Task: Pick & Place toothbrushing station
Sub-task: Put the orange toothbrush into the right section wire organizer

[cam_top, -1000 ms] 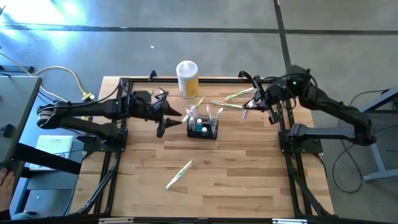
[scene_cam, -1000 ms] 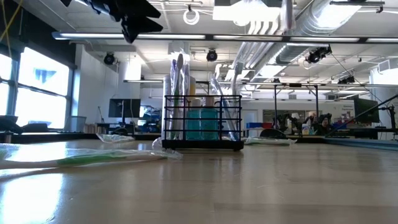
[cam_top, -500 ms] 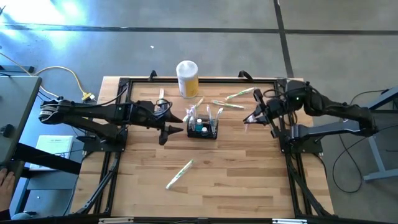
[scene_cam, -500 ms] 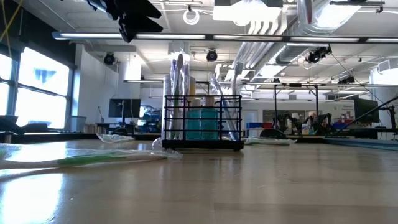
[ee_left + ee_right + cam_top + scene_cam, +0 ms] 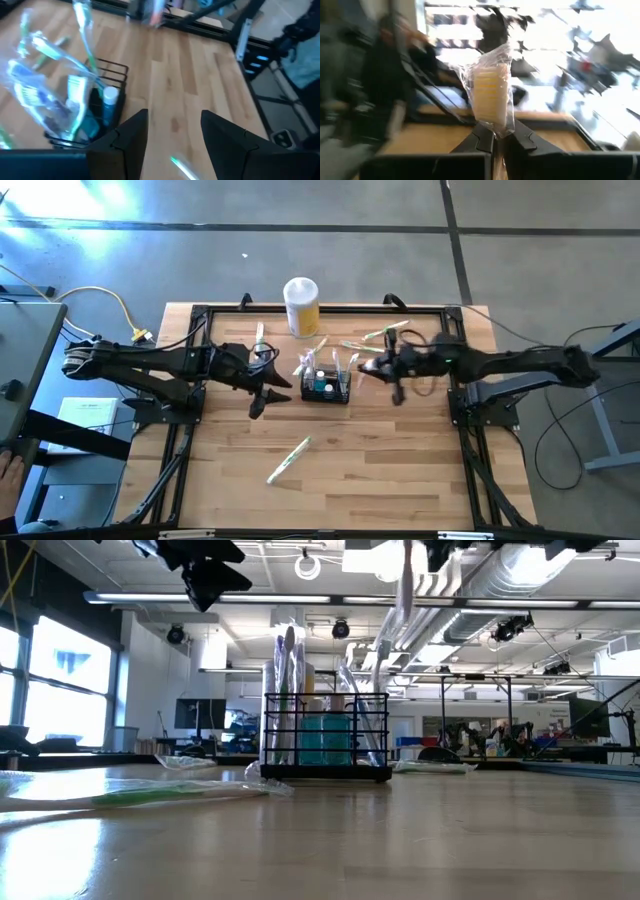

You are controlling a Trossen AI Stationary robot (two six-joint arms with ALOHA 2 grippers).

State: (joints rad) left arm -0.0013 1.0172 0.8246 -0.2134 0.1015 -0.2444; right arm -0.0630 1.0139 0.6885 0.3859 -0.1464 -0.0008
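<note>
Nearest, a wrapped toothbrush (image 5: 288,459) lies alone on the wooden table (image 5: 380,470). Farther in, the toothbrushing station (image 5: 326,384) stands at mid-table, a black wire basket holding upright wrapped brushes and a teal bottle. The left gripper (image 5: 262,392) hovers just left of it, fingers spread and empty. The right gripper (image 5: 372,369) hangs just right of the basket, fingers pinched on a plastic-wrapped toothbrush (image 5: 492,95). More wrapped brushes (image 5: 372,340) lie beyond, and a yellow-and-white canister (image 5: 301,305) stands at the far edge.

Light wooden table (image 5: 380,470), black mesh caddy (image 5: 327,386) at centre, yellow-and-white canister (image 5: 301,306) at 12 o'clock, wrapped toothbrush (image 5: 288,459) at 7 o'clock, more wrapped toothbrushes (image 5: 365,342) at 1 o'clock.
</note>
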